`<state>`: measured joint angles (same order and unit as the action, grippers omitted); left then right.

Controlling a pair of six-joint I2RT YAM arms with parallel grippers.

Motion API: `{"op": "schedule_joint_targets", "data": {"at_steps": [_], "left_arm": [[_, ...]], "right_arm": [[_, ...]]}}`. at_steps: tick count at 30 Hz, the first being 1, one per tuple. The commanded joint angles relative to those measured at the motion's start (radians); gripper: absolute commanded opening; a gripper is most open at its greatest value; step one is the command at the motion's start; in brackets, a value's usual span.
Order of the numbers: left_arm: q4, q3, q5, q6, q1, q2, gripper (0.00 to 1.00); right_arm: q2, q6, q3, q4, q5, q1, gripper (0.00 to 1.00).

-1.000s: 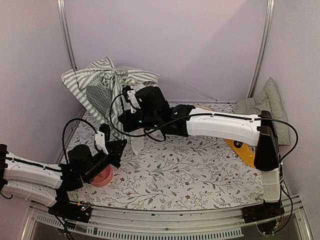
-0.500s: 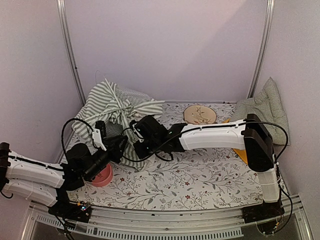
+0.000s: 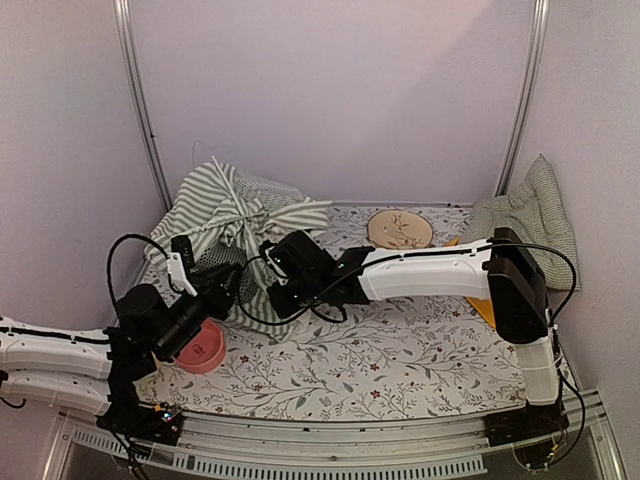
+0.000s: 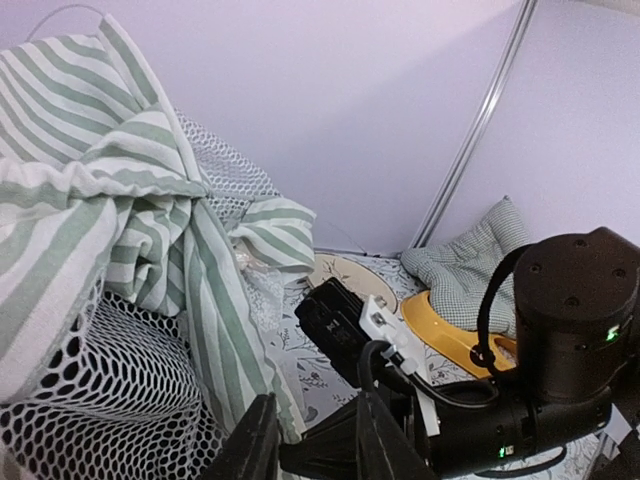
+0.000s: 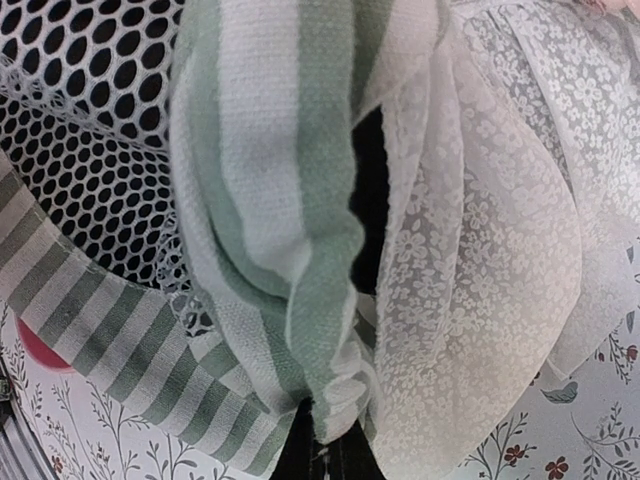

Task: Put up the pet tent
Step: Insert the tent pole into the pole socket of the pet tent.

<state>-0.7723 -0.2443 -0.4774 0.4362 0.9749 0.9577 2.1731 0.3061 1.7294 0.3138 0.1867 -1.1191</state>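
Two hands meet at the near edge of the pet tent [image 3: 225,205], which lies in a heap at the far left corner of the worktop [image 3: 400,350]. Our right hand [image 5: 320,455] is closed tight on a gathered fold where striped cloth and lace come together. Our left hand [image 4: 315,440] hangs near it, fingers a little apart, with nothing between them. We judge the task barely begun: the tent is not standing, its walls slump over one another, and nothing holds them out. Left to do, as we see it, is to spread the fabric, raise the poles and square the shape. Outward from the grip, the cloth is soft and woven, in broad green and white stripes, creased and folded. The mesh window [image 4: 100,400] is honeycomb netting, bulging rather than flat. The lace curtain [image 5: 480,250] is thin, white and flower-patterned. One slim white pole [image 3: 228,190] crosses the heap. A pink bowl [image 3: 205,350] sits near left; a gingham cushion [image 3: 530,215] leans far right.
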Motion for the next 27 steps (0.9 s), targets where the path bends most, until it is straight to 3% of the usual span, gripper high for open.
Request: {"op": "schedule_joint_targets", "data": {"at_steps": [1,9,18,22,27], "left_arm": [[0.141,-0.057,-0.007,0.029,-0.007,-0.090,0.29],[0.363,-0.075,0.027,0.068,0.037,-0.083,0.22],[0.323,-0.041,-0.093,0.058,0.279,0.157,0.24],[0.297,-0.098,-0.102,0.030,0.300,0.288,0.24],[0.236,-0.101,-0.095,0.016,0.297,0.309,0.26]], "right_arm": [[-0.026,-0.010,-0.017,-0.066,0.022,0.012,0.00],[-0.034,0.041,-0.037,-0.148,-0.105,0.036,0.00],[-0.031,0.048,-0.042,-0.154,-0.133,0.051,0.00],[-0.052,0.052,-0.075,-0.136,-0.118,0.062,0.00],[-0.111,0.081,-0.159,-0.114,-0.117,0.107,0.00]]}}
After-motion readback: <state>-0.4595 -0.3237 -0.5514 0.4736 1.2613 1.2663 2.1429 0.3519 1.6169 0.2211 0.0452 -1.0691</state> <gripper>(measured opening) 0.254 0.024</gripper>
